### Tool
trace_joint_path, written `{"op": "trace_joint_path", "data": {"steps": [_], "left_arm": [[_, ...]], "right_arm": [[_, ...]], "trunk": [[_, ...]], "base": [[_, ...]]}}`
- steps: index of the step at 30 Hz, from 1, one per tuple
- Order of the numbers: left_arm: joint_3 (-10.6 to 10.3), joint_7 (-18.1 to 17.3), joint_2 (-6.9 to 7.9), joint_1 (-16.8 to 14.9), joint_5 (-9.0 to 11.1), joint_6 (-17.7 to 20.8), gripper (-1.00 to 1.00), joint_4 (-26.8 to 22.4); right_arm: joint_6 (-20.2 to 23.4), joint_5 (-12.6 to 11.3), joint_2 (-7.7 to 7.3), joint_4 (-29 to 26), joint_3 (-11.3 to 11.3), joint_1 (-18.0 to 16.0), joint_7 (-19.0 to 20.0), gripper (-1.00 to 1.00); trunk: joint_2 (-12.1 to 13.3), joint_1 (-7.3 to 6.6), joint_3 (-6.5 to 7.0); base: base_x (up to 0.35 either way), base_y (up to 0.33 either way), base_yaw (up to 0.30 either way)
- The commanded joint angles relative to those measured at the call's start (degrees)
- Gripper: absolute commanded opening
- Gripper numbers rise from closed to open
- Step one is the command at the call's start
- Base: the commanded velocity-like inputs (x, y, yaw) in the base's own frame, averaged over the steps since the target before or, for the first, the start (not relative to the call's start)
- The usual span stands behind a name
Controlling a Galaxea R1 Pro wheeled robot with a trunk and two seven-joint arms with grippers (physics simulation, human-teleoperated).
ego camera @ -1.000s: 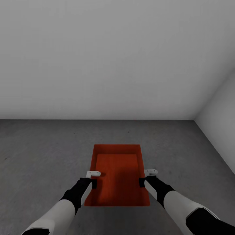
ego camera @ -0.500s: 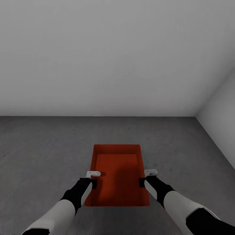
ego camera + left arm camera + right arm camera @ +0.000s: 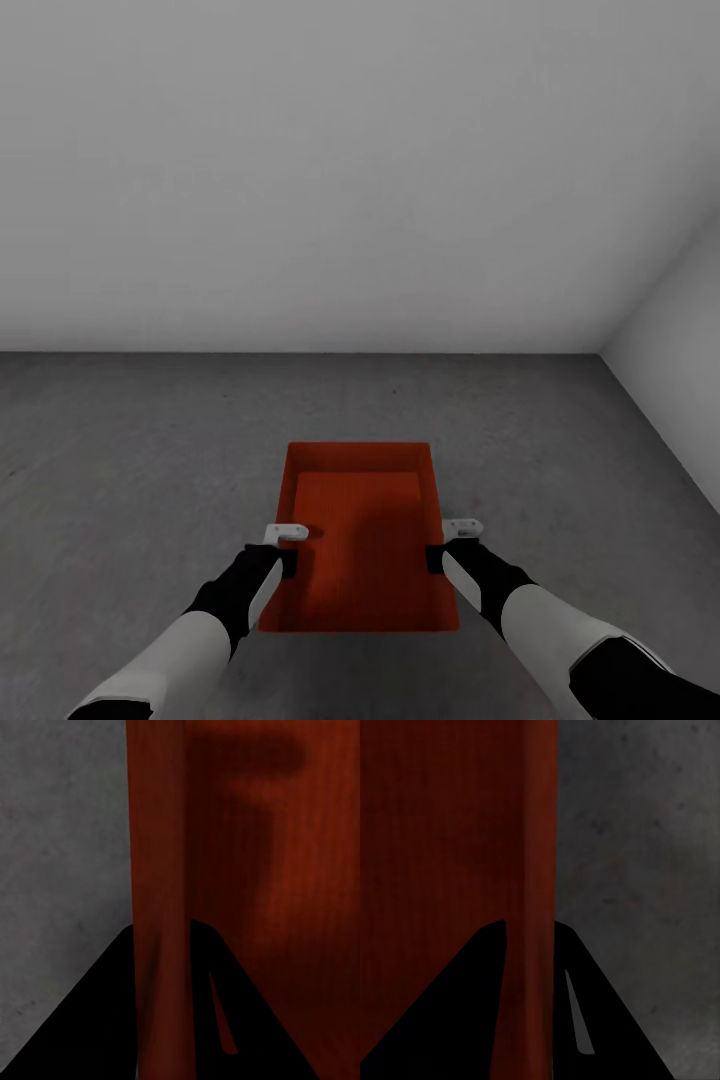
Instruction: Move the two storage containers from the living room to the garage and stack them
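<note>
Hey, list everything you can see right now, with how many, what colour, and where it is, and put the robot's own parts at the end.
storage container: one, orange-red, topless, low in the head view's centre, between the two arms, over the floor; whether it rests on the floor or is lifted cannot be told.
floor: one, dark grey mottled concrete, across the lower half of the head view.
walls: two, plain white, one straight ahead and one at the right, meeting in a corner.
left gripper: one, black, jaws astride the container's left long wall, one inside and one outside.
right gripper: one, black, jaws astride the container's right long wall likewise.
arms: two, black and white, reaching in from the bottom corners.
</note>
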Motion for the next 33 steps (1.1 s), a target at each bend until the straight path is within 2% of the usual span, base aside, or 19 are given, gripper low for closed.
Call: {"op": "trace_joint_path", "data": {"steps": [1, 30, 33], "left_arm": [[-1.1, 0.4, 0.42, 0.0, -0.8, 3.9, -1.0, 2.4], [-1.0, 0.4, 0.42, 0.0, -0.8, 3.9, -1.0, 2.4], [-1.0, 0.4, 0.42, 0.0, -0.8, 3.9, -1.0, 2.4]], "right_arm": [[0.0, -1.3, -0.07, -0.3, 2.3, -0.1, -0.4, -1.0], [0.0, -1.3, -0.07, -0.3, 2.3, -0.1, -0.4, -1.0], [0.0, -1.3, -0.07, -0.3, 2.3, -0.1, -0.4, -1.0]], "trunk": [[0.0, -0.01, -0.11], [0.0, -0.01, -2.46], [-1.2, 0.65, -3.01]], "base": [[0.0, 0.0, 0.0], [0.0, 0.0, 0.0], [0.0, 0.0, 0.0]]}}
